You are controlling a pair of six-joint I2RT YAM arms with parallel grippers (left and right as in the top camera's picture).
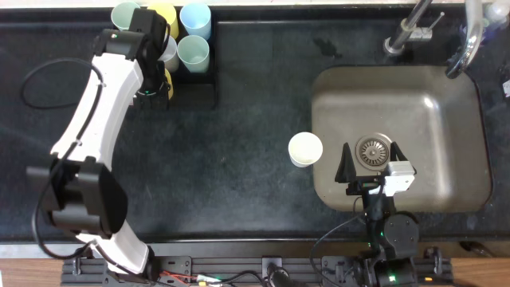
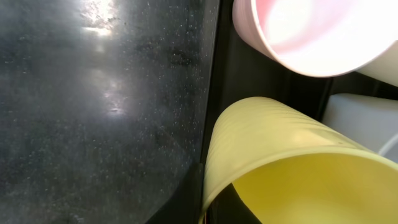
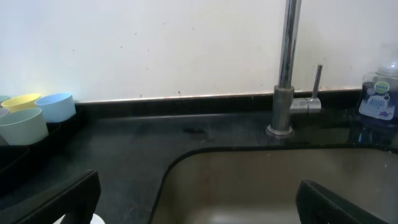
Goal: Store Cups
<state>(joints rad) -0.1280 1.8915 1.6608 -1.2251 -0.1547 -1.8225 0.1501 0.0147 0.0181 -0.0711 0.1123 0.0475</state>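
Observation:
My left gripper (image 1: 156,84) is at the black cup rack (image 1: 199,86) in the back left corner, shut on the rim of a yellow cup (image 2: 292,155); one finger (image 2: 180,202) is outside its wall and the other inside. Beside it stands a pale pink cup (image 2: 311,31). The rack also holds green (image 1: 125,13), yellow (image 1: 165,14), blue (image 1: 195,17) and mint (image 1: 193,52) cups. A white cup (image 1: 305,149) stands upright on the counter by the sink's left edge. My right gripper (image 1: 369,163) is open over the sink, holding nothing.
The steel sink (image 1: 446,119) takes up the right side, with a faucet (image 3: 286,74) behind it and a soap bottle (image 3: 379,93) at the far right. Dark counter (image 1: 247,119) lies between rack and sink.

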